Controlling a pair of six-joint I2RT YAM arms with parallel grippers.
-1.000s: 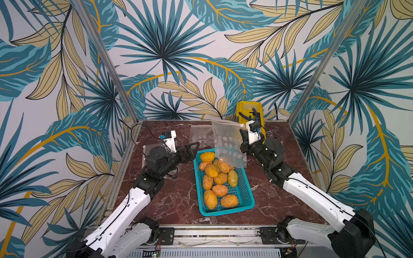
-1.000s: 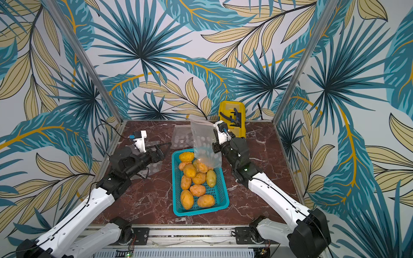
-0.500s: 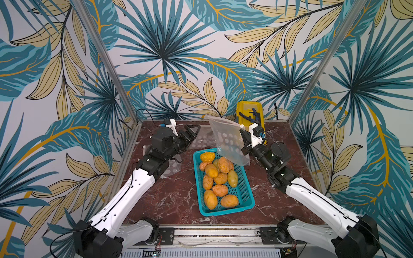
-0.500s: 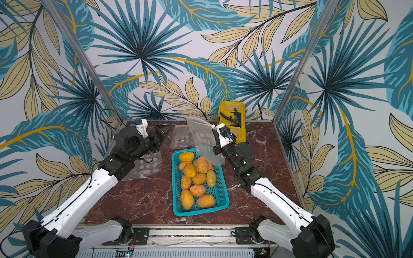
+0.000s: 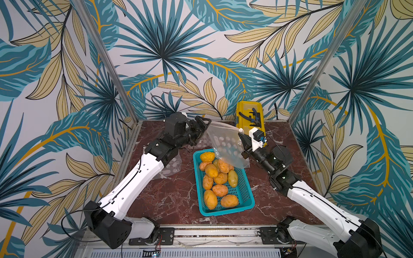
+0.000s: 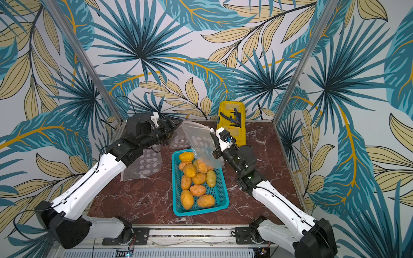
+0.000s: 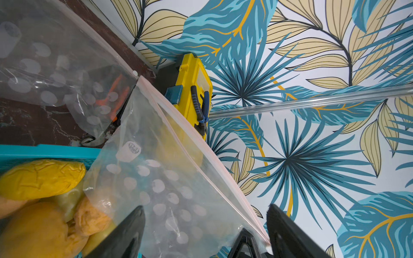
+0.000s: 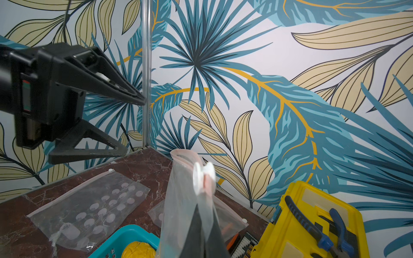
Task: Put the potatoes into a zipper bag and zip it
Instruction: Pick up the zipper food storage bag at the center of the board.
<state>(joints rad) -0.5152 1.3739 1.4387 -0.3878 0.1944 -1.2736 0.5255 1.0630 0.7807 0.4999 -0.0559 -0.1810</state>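
Potatoes (image 5: pixel 220 178) in teal basket (image 5: pixel 226 211); zipper bag (image 5: pixel 223 145) in right gripper (image 5: pixel 243 140)

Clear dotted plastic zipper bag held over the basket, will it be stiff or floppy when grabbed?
Probably floppy: the clear dotted plastic zipper bag hangs creased from the right tool, pinched at one edge. Likely light, since it looks empty. Its thin glossy film may slip.
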